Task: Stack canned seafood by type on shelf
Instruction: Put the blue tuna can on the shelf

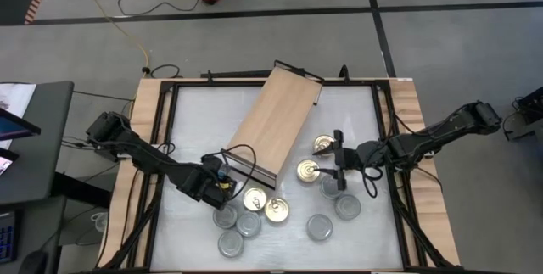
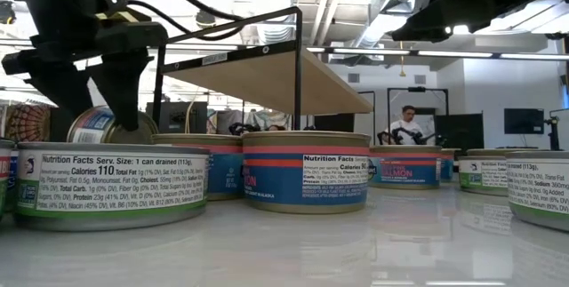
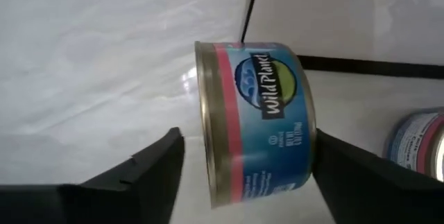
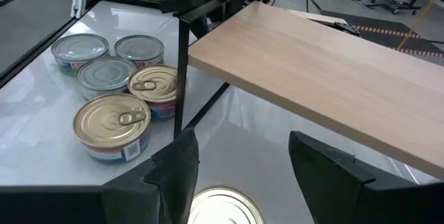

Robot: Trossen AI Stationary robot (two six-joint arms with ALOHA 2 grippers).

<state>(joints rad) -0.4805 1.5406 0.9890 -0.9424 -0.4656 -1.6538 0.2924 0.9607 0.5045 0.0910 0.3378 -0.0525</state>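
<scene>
The shelf (image 1: 271,121) stands slantwise on mid-table, a light wooden board on thin black legs. Gold-lidded and silver-lidded cans of seafood stand on the table near its near end. My left gripper (image 3: 248,141) is open and points steeply down at that end, its fingers on either side of a blue-and-pink gold-lidded can (image 3: 257,120). In the low view this can (image 2: 107,125) sits tilted on the table. My right gripper (image 1: 335,162) hangs open right of the shelf, above a gold-lidded can (image 1: 307,170) that it does not touch. My left gripper has one finger (image 3: 347,175) right at the tilted can's base (image 3: 310,123); I cannot tell whether it touches. The other finger (image 3: 139,172) stands clear of the lid's rim (image 3: 202,113). The fingers come from above, one on the lid side and one on the base side.
Two gold-lidded cans (image 1: 265,204) and three silver-lidded ones (image 1: 236,227) cluster near the left gripper. More silver cans (image 1: 339,202) and a gold one (image 1: 322,144) lie under the right arm. A black frame (image 1: 386,138) rims the table. A person (image 2: 409,127) sits far behind.
</scene>
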